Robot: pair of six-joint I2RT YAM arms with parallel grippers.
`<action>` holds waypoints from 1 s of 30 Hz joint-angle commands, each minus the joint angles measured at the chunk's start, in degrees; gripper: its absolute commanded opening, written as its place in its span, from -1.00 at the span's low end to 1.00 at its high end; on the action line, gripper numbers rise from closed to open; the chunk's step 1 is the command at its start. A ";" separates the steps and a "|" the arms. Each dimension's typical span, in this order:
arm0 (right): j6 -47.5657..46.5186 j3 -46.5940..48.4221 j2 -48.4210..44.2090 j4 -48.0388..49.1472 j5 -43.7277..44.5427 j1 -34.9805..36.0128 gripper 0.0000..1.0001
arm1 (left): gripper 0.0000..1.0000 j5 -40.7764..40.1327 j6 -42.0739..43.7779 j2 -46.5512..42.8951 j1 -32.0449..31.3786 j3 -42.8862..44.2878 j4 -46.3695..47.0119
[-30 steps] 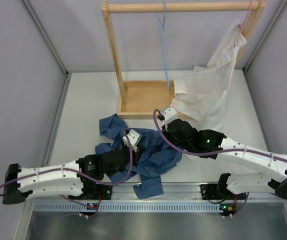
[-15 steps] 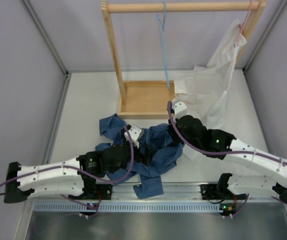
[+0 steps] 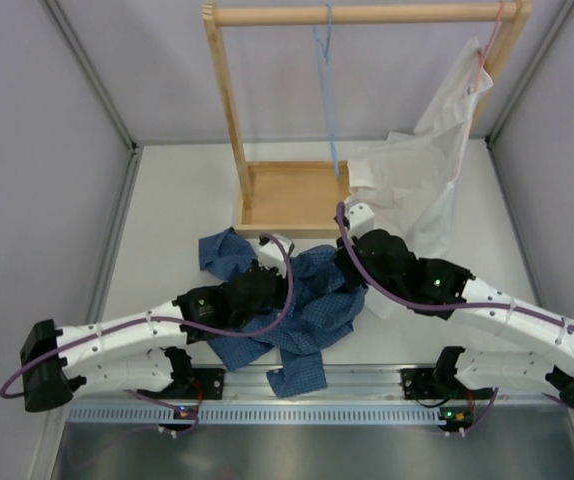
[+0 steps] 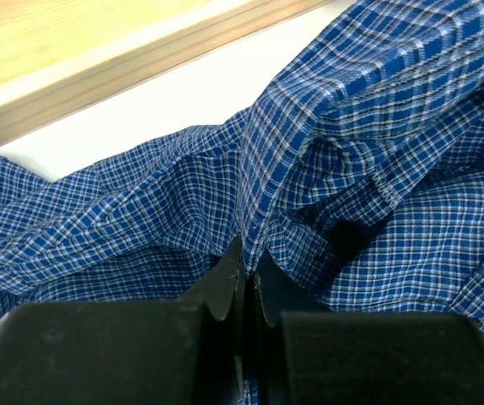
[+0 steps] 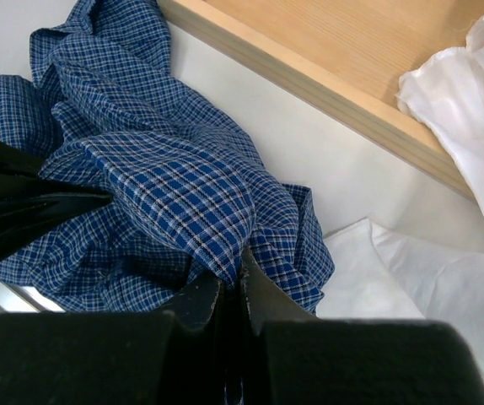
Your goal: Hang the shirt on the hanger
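- The shirt [image 3: 302, 305] lies crumpled near the counter's [image 3: 167, 220] near edge, about midway between the side edges. One flap spills over that edge.
- The left gripper [image 4: 246, 268] has its fingers pinched tight on a raised ridge of the checked cloth. The fabric tents up from the tips, so it has a real hold rather than just resting on top.
- The right gripper [image 5: 229, 283] comes in from the other side, fingers clamped on a fold of the same shirt, and a mound of cloth bulges just above them.
- Two holds, one on each side of the heap. My read is that the arms mean to lift and spread the bundle so that a collar or shoulder shows. I can't pick out either one in this tangle.
- The hanger [image 3: 329, 100] hangs by its hook from the top rail of the wooden rack [image 3: 225, 100] at the far edge, well apart from the shirt and bare.
- The white shirt [image 3: 417, 180] drapes from the rack's right post down toward the far right corner, with its hem close beside the right arm. That's a snag risk if the lift swings that way.
- Early days, I'd say: gripped, but not yet opened out.
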 commanded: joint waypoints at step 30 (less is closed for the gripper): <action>-11.06 66.43 31.91 -19.82 0.76 -16.37 0.17 | -1.00 2.46 -10.25 -9.07 0.17 -3.71 -1.30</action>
